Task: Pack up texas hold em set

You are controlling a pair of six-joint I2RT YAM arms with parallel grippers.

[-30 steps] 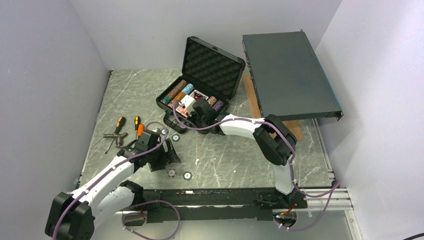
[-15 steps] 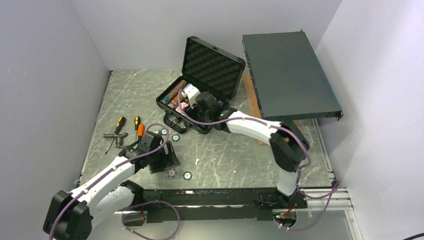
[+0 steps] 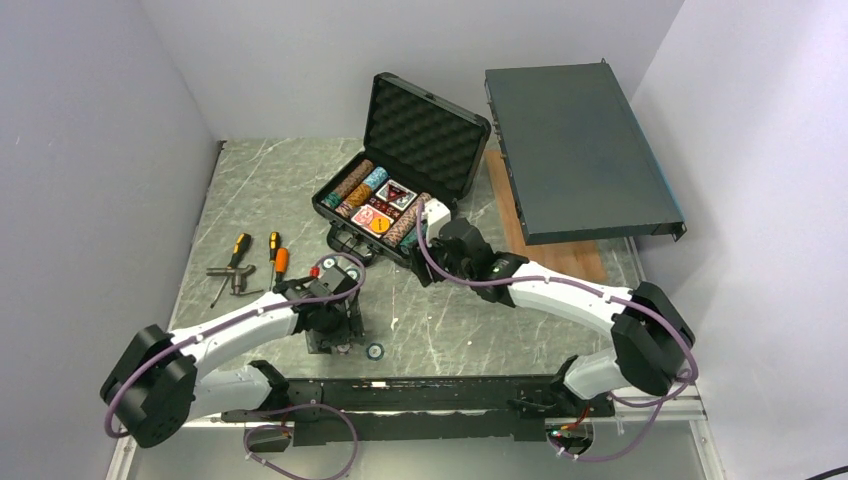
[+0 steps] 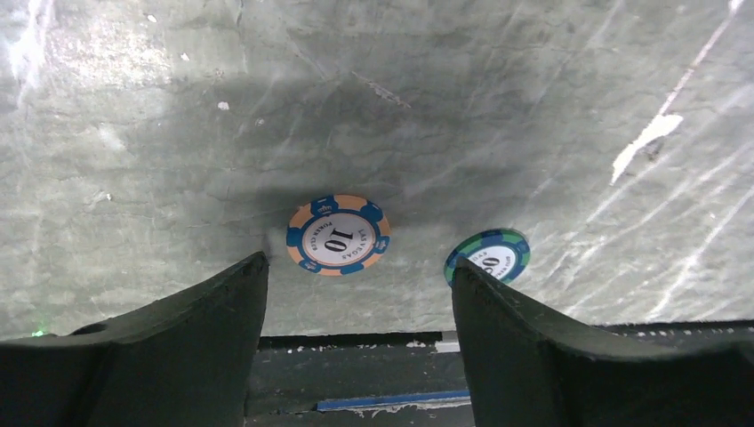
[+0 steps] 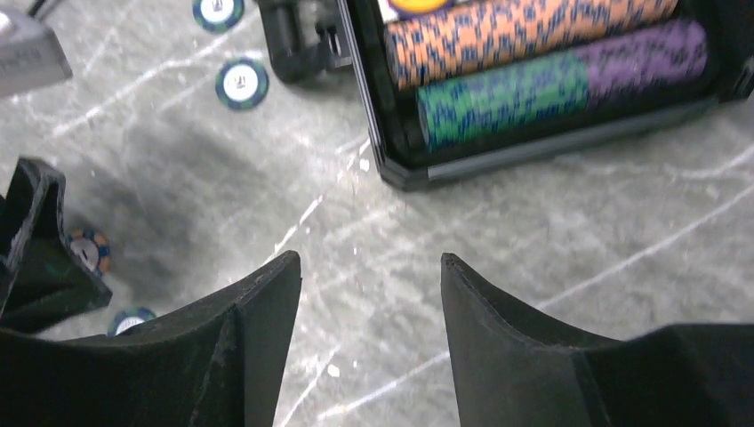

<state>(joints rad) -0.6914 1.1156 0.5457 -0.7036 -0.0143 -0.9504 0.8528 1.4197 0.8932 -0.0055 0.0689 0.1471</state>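
The black foam-lined case [image 3: 345, 232] stands open at mid-table, with rows of poker chips [image 3: 360, 185] and card decks [image 3: 385, 205] inside. My right gripper [image 3: 435, 262] hovers open just in front of it, nothing between its fingers; its wrist view shows orange, green and purple chip rows [image 5: 525, 27] behind the case's front wall [image 5: 533, 151]. My left gripper [image 4: 360, 262] is open low over the table near the front edge. An orange-and-blue "10" chip [image 4: 338, 236] lies just past its fingertips. A green-and-blue chip [image 4: 489, 253] lies at the right finger's tip.
Two more loose chips [image 5: 242, 83] lie by the case's handle [image 5: 302, 44]. Orange-handled screwdrivers and pliers [image 3: 240, 265] lie at the left. A large dark grey metal box [image 3: 575, 150] leans over a wooden board [image 3: 560, 255] at the right. The black front rail [image 4: 356, 365] is just below my left fingers.
My right gripper has opened and drawn back out of the case toward the near side, leaving a card deck inside. My left gripper has dipped slightly, over the chips near the front edge.
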